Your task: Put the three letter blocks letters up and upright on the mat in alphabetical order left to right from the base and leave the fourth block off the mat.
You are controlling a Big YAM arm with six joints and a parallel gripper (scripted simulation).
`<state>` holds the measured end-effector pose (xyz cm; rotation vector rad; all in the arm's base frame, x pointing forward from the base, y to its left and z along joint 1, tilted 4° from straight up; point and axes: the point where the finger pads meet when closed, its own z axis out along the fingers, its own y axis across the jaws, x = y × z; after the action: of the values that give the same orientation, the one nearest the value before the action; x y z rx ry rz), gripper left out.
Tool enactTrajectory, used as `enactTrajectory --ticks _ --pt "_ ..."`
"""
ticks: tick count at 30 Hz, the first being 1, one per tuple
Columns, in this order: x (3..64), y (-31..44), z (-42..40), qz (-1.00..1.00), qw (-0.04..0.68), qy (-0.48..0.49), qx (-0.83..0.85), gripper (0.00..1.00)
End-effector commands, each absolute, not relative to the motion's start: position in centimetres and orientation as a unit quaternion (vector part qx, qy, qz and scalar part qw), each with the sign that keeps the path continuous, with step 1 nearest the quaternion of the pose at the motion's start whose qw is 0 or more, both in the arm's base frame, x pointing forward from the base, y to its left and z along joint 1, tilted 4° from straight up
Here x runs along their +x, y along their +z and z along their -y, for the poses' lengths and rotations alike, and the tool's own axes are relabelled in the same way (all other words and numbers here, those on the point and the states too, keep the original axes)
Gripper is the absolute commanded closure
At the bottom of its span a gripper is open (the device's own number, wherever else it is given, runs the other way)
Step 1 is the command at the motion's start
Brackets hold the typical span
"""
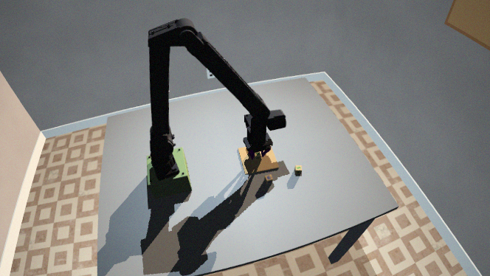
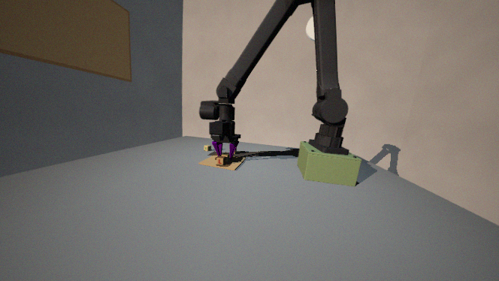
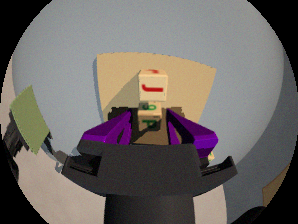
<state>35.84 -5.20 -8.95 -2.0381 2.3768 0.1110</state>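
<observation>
My gripper (image 1: 257,156) (image 2: 225,155) (image 3: 149,113) points down over the tan mat (image 1: 243,161) (image 2: 236,164) (image 3: 187,75). Its purple fingers stand apart, either side of a block with green letters (image 3: 149,120); gaps show on both sides. A block with a red letter (image 2: 220,161) (image 3: 153,86) is on the mat just beyond it in the wrist view, close or touching. Off the mat, a block with a blue mark (image 1: 268,178) lies in the arm's shadow near the mat's edge. Another block with a green letter (image 1: 298,170) lies farther off.
The arm's green base box (image 1: 170,184) (image 2: 331,169) (image 3: 31,120) stands on the same grey table (image 1: 295,214) (image 2: 188,225). The arm's shadow crosses the table and part of the mat. One off-mat block (image 3: 211,156) is partly hidden behind the gripper in the wrist view.
</observation>
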Motion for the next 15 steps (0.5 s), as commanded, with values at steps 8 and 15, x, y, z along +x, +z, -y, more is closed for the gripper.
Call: enactTrajectory --ticks 8,15 --pt "39.2 -5.4 5.9 -0.76 0.029 0.009 -0.65 0.55" --pt "39.2 -4.5 6.1 -0.76 0.029 0.008 -0.649 0.55"
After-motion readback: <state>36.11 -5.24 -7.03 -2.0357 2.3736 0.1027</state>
